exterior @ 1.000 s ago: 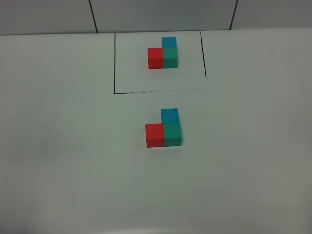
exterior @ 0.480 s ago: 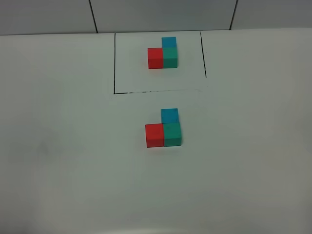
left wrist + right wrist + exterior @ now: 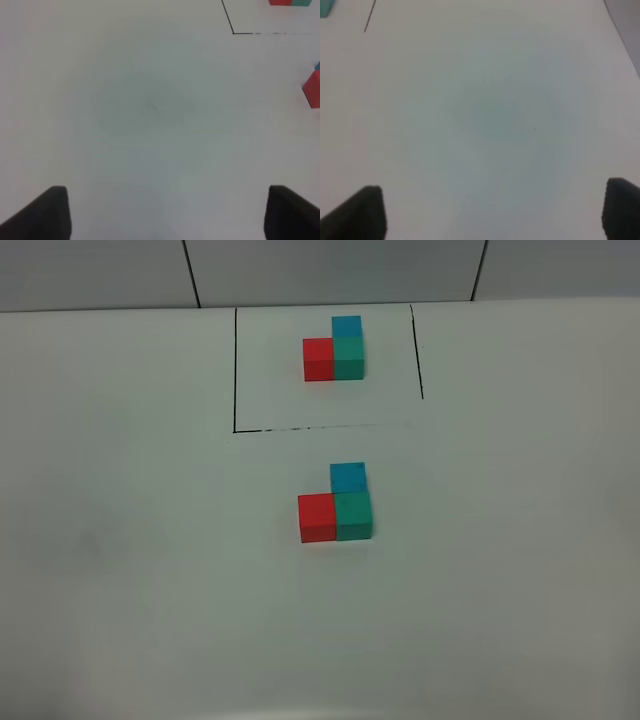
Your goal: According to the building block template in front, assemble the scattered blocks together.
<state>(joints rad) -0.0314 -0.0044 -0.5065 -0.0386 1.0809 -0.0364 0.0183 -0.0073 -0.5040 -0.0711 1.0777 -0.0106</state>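
The template, a joined red [image 3: 318, 359], green [image 3: 349, 358] and blue [image 3: 347, 326] L-shaped cluster, sits inside a thin black outline [image 3: 235, 370] at the far middle of the table. In front of it the unframed red cube [image 3: 317, 517], teal-green cube [image 3: 354, 515] and sky-blue cube [image 3: 348, 477] stand touching in the same L shape. Neither arm shows in the exterior high view. My left gripper [image 3: 167, 212] is open and empty over bare table, with the red cube [image 3: 313, 89] at the frame edge. My right gripper [image 3: 495, 212] is open and empty over bare table.
The white table [image 3: 130, 540] runs to a grey panelled wall [image 3: 330, 270] at the back. The table's far right edge shows in the right wrist view [image 3: 622, 30]. A corner of the outline shows in the left wrist view [image 3: 233, 33].
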